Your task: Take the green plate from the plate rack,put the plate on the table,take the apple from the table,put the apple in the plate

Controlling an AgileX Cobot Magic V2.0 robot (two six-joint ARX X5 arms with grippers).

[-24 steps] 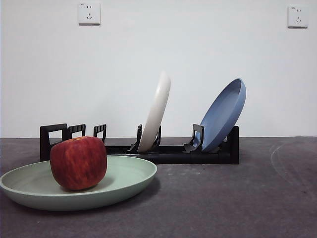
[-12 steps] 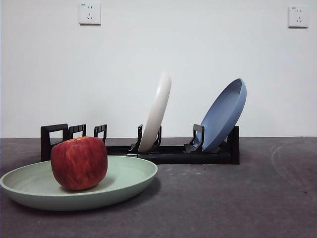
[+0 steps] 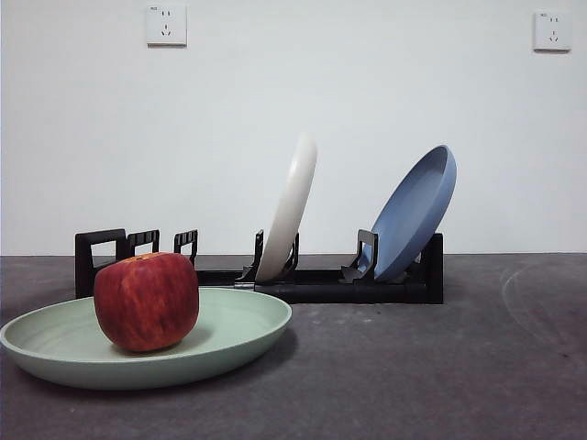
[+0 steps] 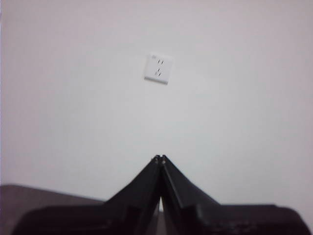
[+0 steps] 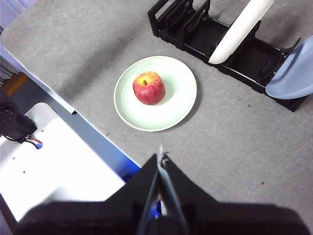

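Resting on the table (image 3: 440, 367), the plate (image 3: 234, 335) is lying flat just in front of the rack (image 3: 321, 284), with the apple (image 3: 147, 301) sitting upright about at its centre; the task is looking complete. The apple is likely firm, fairly heavy and smooth-skinned, best gripped across its widest girth. The left gripper (image 4: 160, 159) is facing the wall, clenched and empty, while the right gripper (image 5: 160, 156) is hanging high above the table, likewise closed on nothing.

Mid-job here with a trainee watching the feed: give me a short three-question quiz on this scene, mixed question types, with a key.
1. True or false: the big dark red apple lies on the bare dark grey table.
2. How many plates stand in the long black plate rack?
3. The right gripper is: A) shut, holding nothing B) shut on the apple C) open.

Key: 1 false, it sits in the round pale green plate. 2 two: cream-white plate, blue plate. 3 A.
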